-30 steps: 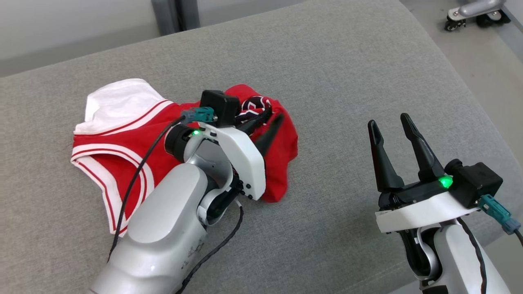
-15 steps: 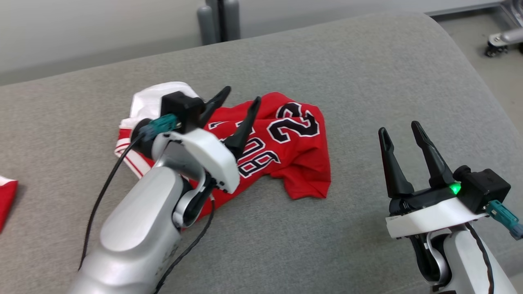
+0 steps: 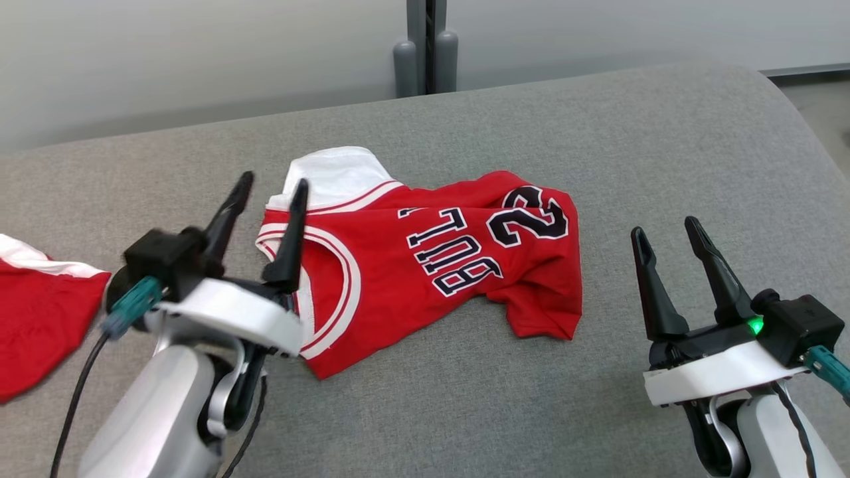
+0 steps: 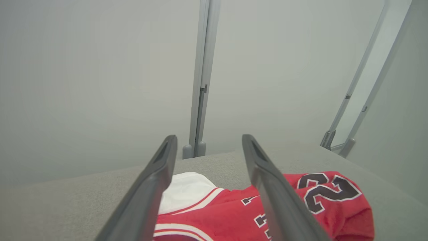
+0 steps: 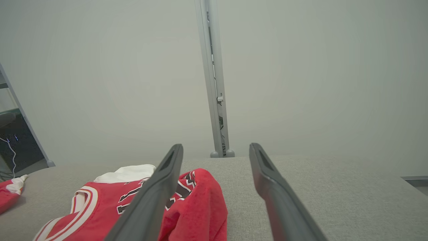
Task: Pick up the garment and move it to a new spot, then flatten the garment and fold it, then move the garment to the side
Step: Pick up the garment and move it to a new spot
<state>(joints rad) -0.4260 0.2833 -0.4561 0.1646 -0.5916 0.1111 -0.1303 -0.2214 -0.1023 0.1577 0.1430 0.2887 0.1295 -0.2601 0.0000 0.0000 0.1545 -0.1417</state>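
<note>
My L gripper, lower left: both dark fingers spread wide, empty, tips pointing up & away; pale L forearm slants in from bottom edge. My R gripper, lower right: fingers likewise apart, empty, upright, green wrist light lit.

Grey fabric cushion with a rumpled red jersey and, leftward, another red garment.

Red jersey with white trim lies rumpled, number up, on grey cushion.
</note>
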